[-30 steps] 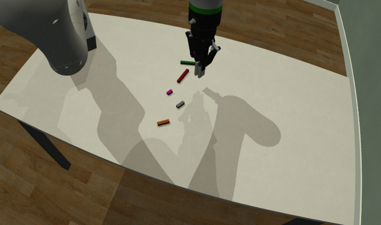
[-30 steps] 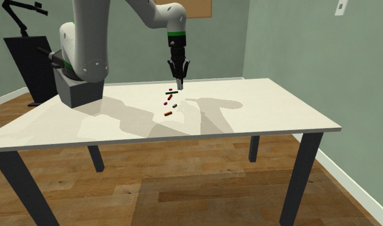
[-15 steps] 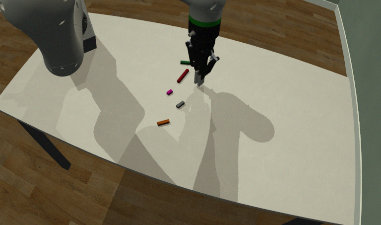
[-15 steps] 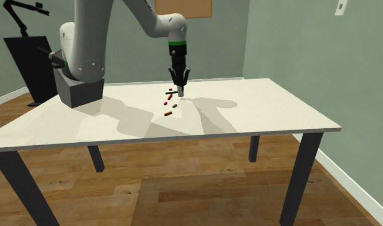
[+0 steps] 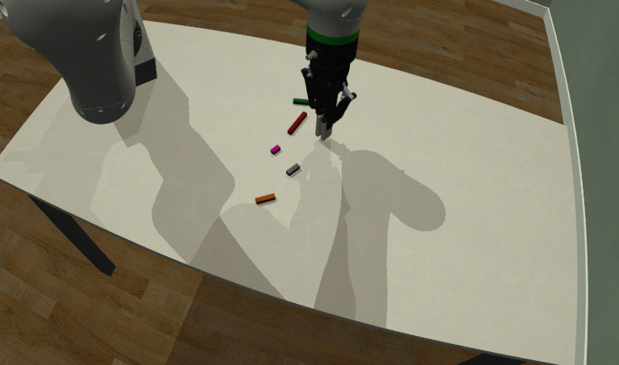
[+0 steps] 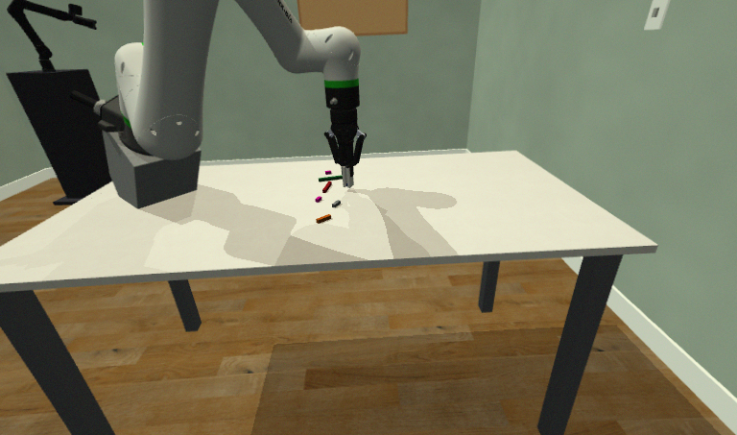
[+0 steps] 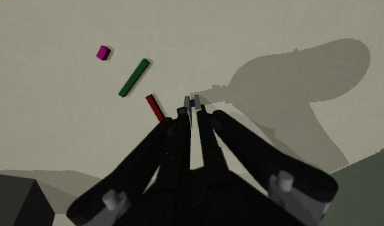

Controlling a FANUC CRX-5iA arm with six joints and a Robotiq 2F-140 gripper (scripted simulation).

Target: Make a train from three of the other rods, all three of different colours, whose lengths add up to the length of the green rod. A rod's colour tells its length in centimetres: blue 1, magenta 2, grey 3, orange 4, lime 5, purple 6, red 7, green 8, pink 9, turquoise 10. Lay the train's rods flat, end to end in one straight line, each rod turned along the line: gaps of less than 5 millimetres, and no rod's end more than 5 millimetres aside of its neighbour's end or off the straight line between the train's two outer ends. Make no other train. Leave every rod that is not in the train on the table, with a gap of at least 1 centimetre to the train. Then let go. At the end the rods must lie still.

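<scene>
Blue rod (image 7: 192, 103) is a sliver between the fingertips in the wrist view; pincer (image 5: 322, 135) (image 6: 347, 184) (image 7: 192, 102) is nearly closed, pinching it. Looks just above the counter (image 5: 479, 229) (image 6: 488, 207) (image 7: 250, 16), though contact is hard to call, tips hide most of the rod.

Sum wants blue + grey + orange. Grey rod (image 5: 292, 169) (image 6: 336, 203) and orange rod (image 5: 265, 198) (image 6: 322, 218) lie flat, apart, not on one line. No train yet.

Risks:
- Blue is the shortest, so little grip area. Off-centre pinch could let it yaw or tip on release, and its end goes out of line.
- Going down too far would jam rod or tips into the counter.
- Red rod (image 5: 297, 122) (image 6: 326, 186) (image 7: 154, 107) is near the pincer; opening wide or a sideways drift could clip it and, behind it, green rod (image 5: 300, 101) (image 6: 329, 179) (image 7: 134, 78).
- Butting grey up too hard would shove blue; too soft leaves a gap.

Both spare magentas, the near magenta rod (image 5: 275, 149) (image 6: 318, 198) and far magenta rod (image 6: 327, 172) (image 7: 103, 53), should stay out.

Rods: straight, sharp-edged bars, plain matte colour. Fingertips: grey flat-sided blocks on black linkages. Counter: off-white, faintly mottled.
</scene>
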